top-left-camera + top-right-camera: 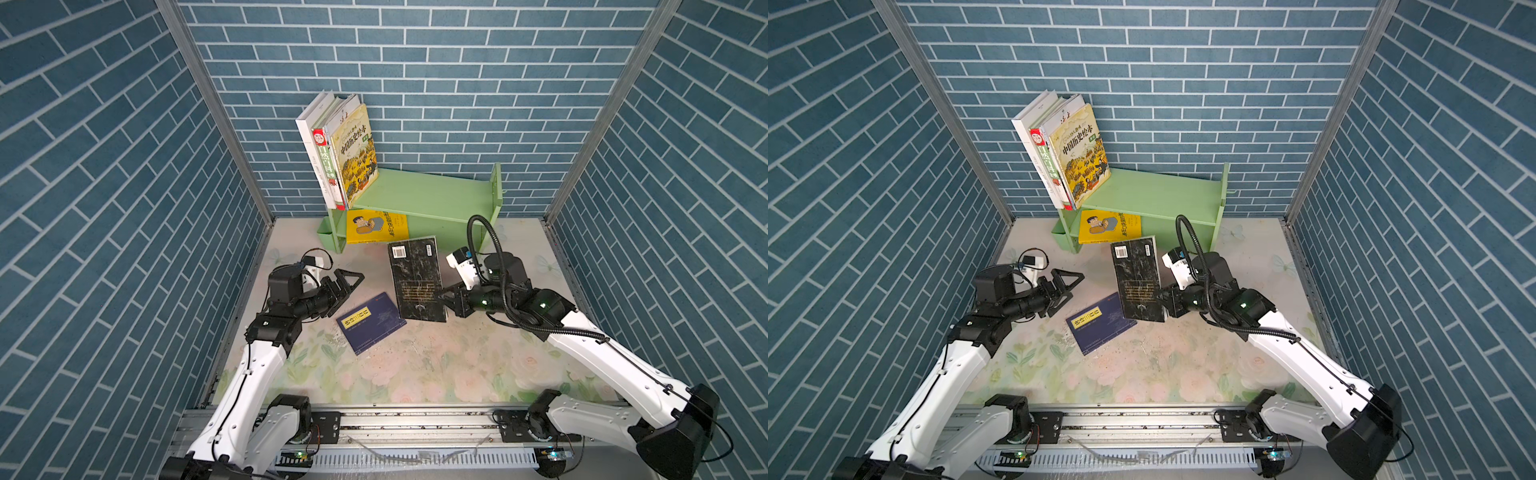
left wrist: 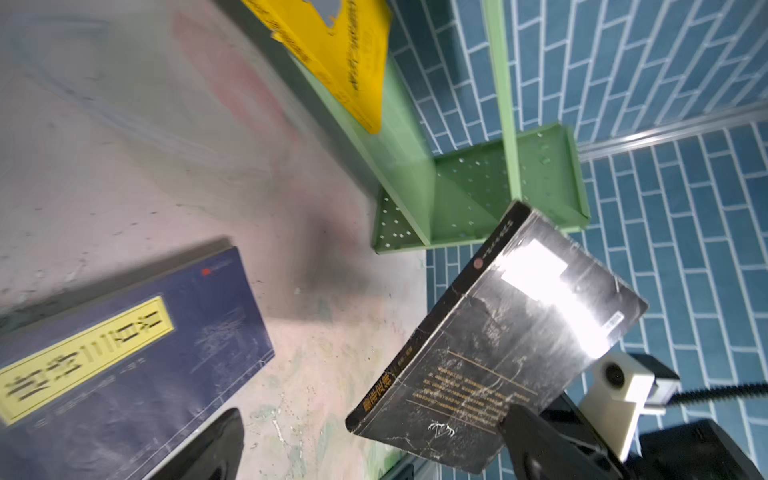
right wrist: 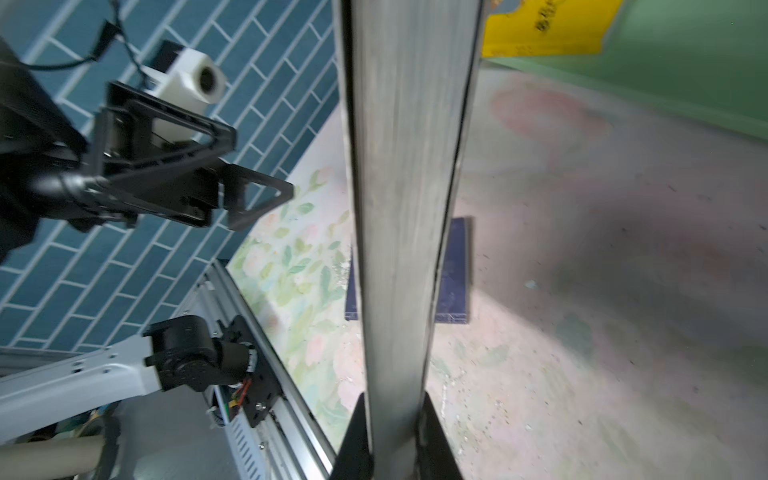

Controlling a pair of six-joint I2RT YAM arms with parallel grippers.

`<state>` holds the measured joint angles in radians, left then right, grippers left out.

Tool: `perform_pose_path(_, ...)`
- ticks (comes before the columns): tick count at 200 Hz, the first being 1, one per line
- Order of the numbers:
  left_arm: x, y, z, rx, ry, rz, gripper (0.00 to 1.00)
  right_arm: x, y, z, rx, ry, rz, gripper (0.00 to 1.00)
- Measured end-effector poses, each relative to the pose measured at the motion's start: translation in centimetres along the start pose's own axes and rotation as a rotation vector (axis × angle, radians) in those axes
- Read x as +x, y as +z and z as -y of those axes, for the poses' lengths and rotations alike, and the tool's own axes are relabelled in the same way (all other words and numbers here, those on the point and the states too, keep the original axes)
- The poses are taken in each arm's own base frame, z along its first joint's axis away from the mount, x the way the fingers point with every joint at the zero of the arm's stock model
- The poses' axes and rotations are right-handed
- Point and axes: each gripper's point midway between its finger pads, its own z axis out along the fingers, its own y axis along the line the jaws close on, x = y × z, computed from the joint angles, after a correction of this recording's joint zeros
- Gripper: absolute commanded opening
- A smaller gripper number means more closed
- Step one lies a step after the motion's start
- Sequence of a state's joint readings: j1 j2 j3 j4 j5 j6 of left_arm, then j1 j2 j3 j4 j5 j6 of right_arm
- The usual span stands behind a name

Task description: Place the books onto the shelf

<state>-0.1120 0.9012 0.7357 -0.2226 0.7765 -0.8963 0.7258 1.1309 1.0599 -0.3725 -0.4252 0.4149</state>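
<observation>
top views, clock set on the table [image 1: 415, 374], 12 at the back wall.

right gripper [image 1: 444, 300] is reaching in from 4 o'clock and pinching the black book [image 1: 417, 284] low on its long right edge, jaws drawn narrow on the page block. in the right wrist view its fingers [image 3: 353, 440] are squeezing the grey page edge from both sides. the book is riding back cover up, tilted, barcode end pointing to 12. in the left wrist view it is hanging clear of the table.

left gripper [image 1: 347, 287] is hovering at 9 o'clock, claw spread wide, holding nothing, tips pointing toward 3.

navy book [image 1: 370, 322] is lying flat near the table's middle, yellow title strip up, at 8 o'clock of the black book. in both top views the black book's lower left corner is overlapping the navy book's right corner. the left wrist view is showing them apart.

shelf [image 1: 428, 195] is standing at 12 against the back wall. bright yellow book [image 1: 376, 227] is lying flat on the lower tier, left half, poking out over the front edge.

four books are standing packed together at the top tier's 9 o'clock end. white book [image 1: 308, 141] is sitting outermost, then green-and-red book [image 1: 325, 166], then thin white book [image 1: 344, 109], barely showing. pale yellow book [image 1: 355, 153] is facing toward 3.
</observation>
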Motion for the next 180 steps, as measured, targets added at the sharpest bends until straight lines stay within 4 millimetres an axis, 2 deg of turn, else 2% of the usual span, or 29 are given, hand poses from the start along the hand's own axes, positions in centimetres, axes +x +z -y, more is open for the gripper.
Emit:
perform_pose_path(37, 1.1, 0.0, 2.3, 0.122, 0.102, -0.073, 1.0, -2.5, 0.1, -3.7, -0.199, 0.067, 0.058, 0.0)
perform_pose_path(83, 3.2, 0.6, 5.8, 0.256, 0.256, -0.159, 0.99, -3.8, -0.1, -5.8, -0.333, 0.16, 0.075, 0.0)
perform_pose_path(94, 3.7, 1.0, 6.6, 0.283, 0.29, -0.181, 0.91, -4.1, 0.0, -6.1, -0.358, 0.18, 0.081, 0.0)
perform_pose_path(115, 4.2, 1.8, 7.6, 0.319, 0.335, -0.206, 0.65, -4.3, 0.4, -6.3, -0.392, 0.222, 0.083, 0.0)
perform_pose_path(134, 4.1, 2.2, 7.8, 0.329, 0.348, -0.211, 0.45, -3.7, 1.0, -5.8, -0.388, 0.263, 0.071, 0.0)
perform_pose_path(160, 4.0, 2.3, 7.5, 0.312, 0.365, -0.2, 0.28, -2.5, 1.8, -4.5, -0.351, 0.301, 0.057, 0.0)
perform_pose_path(180, 4.1, 2.3, 7.1, 0.295, 0.373, -0.197, 0.2, -1.9, 2.2, -3.7, -0.326, 0.32, 0.056, 0.0)
